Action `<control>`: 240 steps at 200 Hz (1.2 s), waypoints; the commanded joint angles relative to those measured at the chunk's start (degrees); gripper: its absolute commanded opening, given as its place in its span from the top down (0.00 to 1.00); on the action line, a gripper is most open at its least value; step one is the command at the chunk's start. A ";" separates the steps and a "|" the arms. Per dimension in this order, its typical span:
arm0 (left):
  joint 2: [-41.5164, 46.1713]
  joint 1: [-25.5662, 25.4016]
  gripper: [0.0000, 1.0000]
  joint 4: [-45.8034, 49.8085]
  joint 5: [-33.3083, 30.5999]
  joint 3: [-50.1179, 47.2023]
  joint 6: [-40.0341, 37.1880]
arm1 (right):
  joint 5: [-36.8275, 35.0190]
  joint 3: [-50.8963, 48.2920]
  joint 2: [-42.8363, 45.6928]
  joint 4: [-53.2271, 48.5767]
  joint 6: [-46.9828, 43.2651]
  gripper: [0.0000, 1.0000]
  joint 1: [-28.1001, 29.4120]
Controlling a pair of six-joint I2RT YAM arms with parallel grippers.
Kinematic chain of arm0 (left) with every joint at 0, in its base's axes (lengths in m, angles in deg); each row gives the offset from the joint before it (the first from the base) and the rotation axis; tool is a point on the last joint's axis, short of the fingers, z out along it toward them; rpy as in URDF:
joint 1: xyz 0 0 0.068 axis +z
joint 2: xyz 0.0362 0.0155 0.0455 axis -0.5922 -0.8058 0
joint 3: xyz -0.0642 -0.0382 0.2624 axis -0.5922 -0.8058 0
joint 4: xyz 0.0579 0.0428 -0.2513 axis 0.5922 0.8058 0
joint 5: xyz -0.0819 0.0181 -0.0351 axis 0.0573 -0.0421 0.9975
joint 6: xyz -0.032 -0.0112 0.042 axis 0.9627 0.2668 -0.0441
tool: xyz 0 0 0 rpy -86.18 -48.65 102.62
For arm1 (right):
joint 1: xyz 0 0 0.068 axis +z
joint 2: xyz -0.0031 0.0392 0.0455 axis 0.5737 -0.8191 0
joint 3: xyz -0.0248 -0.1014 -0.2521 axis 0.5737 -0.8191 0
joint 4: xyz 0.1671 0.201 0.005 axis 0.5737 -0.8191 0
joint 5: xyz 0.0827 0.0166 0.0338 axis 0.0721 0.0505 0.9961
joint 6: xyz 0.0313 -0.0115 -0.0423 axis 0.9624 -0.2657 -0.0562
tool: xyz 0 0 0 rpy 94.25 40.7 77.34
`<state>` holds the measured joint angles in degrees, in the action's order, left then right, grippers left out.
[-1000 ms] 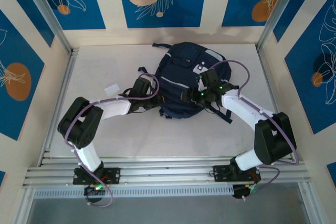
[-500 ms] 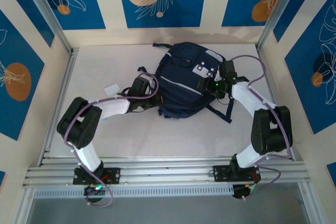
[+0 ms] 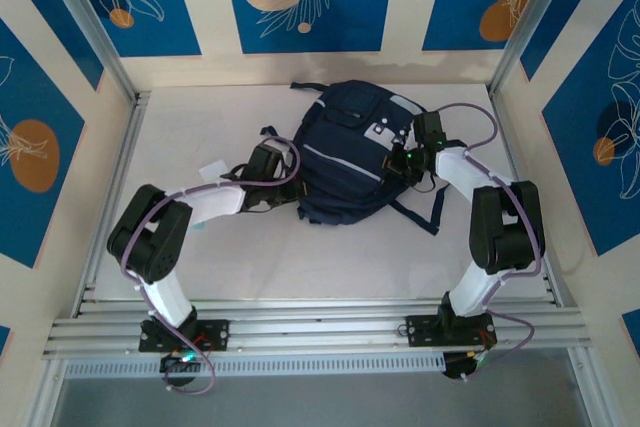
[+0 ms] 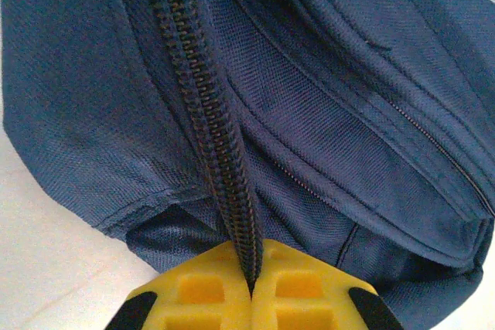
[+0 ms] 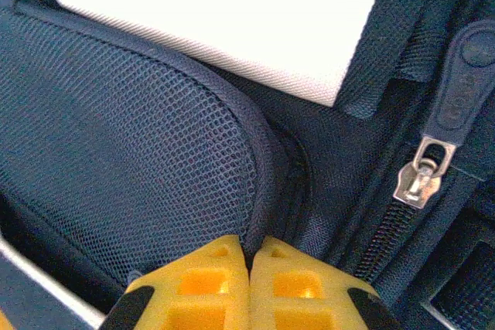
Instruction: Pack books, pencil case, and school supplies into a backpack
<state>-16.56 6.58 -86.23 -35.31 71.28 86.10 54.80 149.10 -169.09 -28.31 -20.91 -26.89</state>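
White matte table (image 3: 200, 117), flat, walled by cream panels. Backpack (image 3: 345, 162), navy woven fabric, rounded lump shape, lies at the middle-far part of the table, slightly right, dark straps trailing to the near right. White-shelled left arm (image 3: 200, 209) reaches in from the left, right arm (image 3: 470, 177) from the right, both with lilac cable. Left gripper (image 4: 251, 287) is at the bag's left edge: blocky yellow ribbed pads fully closed, pinching the raised dark coil zipper (image 4: 205, 113), which runs straight up from the pad seam; fine twill weave on either side, a second thin zip line to the right. Right gripper (image 5: 249, 256) is on the bag's right side: same yellow pads pressed together, with the rounded piped rim of a mesh pocket (image 5: 131, 144) running down between them. The mesh is an open honeycomb knit. Far of it a smooth white canvas patch (image 5: 224, 13), straight-edged. Small silver metal zip pull (image 5: 418, 179) to the right, hanging from a dark rubbery tab. Whitish piece (image 3: 213, 169), small flat rectangle, on the table left of the bag, near the left arm, apart from the bag.
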 commanded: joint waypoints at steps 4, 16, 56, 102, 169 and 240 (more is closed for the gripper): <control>-3.07 3.53 1.00 3.95 -4.49 6.45 -5.74 | 6.91 -5.70 7.17 -0.60 2.33 1.00 0.33; -5.31 4.13 1.00 6.04 -6.60 10.75 -8.58 | 10.50 -9.45 10.68 1.81 5.94 1.00 0.91; -11.18 4.51 0.93 12.41 -6.61 24.85 -14.38 | 13.78 -14.15 15.80 6.44 15.40 1.00 4.29; -5.31 4.34 0.49 19.07 -2.02 24.44 -19.88 | 11.40 -15.95 14.50 15.86 27.03 1.00 5.48; 4.62 -3.98 0.46 11.07 5.20 10.37 -15.69 | 8.62 -16.07 12.24 21.88 32.67 1.00 7.31; -3.86 -7.93 0.53 3.33 7.39 13.68 -13.83 | 8.65 -15.88 15.65 22.86 35.03 1.00 7.23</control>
<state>-17.53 -0.85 -80.26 -29.58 81.94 71.84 62.56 132.34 -156.17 -9.27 13.56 -20.00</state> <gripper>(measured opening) 0.470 0.053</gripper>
